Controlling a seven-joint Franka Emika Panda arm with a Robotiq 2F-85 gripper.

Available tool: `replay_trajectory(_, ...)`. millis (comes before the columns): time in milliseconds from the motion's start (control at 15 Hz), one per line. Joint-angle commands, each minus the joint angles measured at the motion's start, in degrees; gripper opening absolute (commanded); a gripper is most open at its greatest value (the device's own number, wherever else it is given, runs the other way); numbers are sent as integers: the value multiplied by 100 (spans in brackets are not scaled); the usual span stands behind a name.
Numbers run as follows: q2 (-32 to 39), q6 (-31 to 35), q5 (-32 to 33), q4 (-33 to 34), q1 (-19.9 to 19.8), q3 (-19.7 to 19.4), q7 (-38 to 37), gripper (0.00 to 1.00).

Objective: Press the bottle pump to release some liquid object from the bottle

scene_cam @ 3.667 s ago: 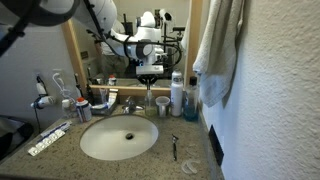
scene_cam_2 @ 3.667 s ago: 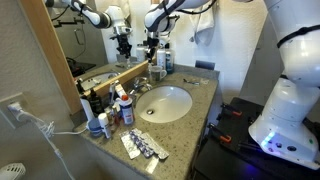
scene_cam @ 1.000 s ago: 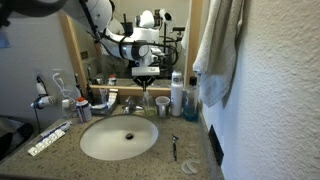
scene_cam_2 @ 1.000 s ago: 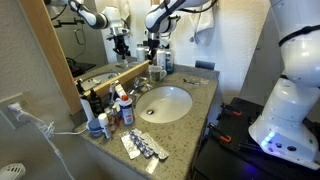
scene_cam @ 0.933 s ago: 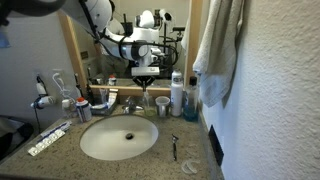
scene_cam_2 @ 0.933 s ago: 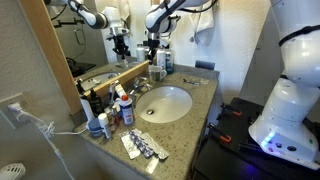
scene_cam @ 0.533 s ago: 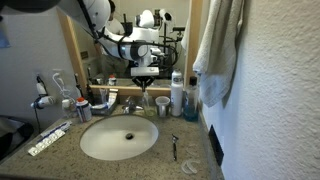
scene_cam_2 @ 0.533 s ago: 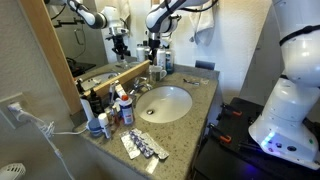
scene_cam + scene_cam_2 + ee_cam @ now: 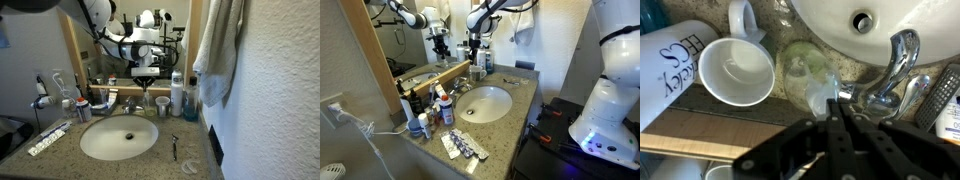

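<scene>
The small pale greenish-clear bottle (image 9: 803, 72) stands behind the sink between the faucet (image 9: 892, 72) and a white mug (image 9: 736, 72). It also shows in both exterior views (image 9: 149, 101) (image 9: 476, 72). Its pale bottle pump (image 9: 822, 101) sits right at the tips of my gripper (image 9: 836, 108). The gripper's black fingers are shut together and point straight down at the pump head. I cannot tell if they touch it. In both exterior views the gripper (image 9: 147, 75) (image 9: 473, 47) hangs directly above the bottle.
A taller white-and-blue bottle (image 9: 177, 94), a blue bottle (image 9: 189, 101) and a grey cup (image 9: 163, 105) stand beside it. The sink basin (image 9: 118, 137) lies in front. A towel (image 9: 215, 50) hangs nearby. Toiletries (image 9: 432, 108), blister packs (image 9: 465, 147) and a mirror (image 9: 120, 40) surround the sink.
Since 3.7 s ago the gripper has shifted slightly sideways over the bottle. Over the last second nothing has visibly moved.
</scene>
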State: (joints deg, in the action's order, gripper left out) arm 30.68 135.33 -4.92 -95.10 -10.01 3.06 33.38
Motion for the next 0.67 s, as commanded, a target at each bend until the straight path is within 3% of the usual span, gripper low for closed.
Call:
replay_trajectory(0, 218, 216, 87, -96, 3, -19, -120, 7)
replay_trajectory(600, 305, 337, 105, -80, -55, -18, -65, 7)
